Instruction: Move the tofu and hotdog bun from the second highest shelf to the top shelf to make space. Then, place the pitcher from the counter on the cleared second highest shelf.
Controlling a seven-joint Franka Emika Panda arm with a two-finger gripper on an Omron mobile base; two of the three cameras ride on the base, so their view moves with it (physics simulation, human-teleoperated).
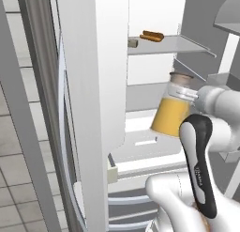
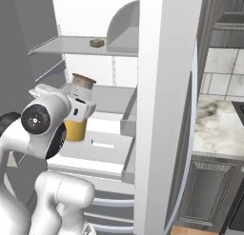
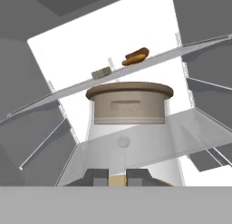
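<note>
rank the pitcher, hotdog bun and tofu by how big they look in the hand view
1. pitcher, by far, though it sits right at the camera
2. hotdog bun
3. tofu, clearly smaller than the bun; both lie on the top shelf

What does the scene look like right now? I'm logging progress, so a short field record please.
tofu: on the top shelf, left of the bun
hotdog bun: on the top shelf
pitcher: held tilted at the fridge opening, below the top shelf, orange juice inside
gripper: jaws shut on the pitcher near its neck
second highest shelf: looks bare, pitcher not yet set down
</note>
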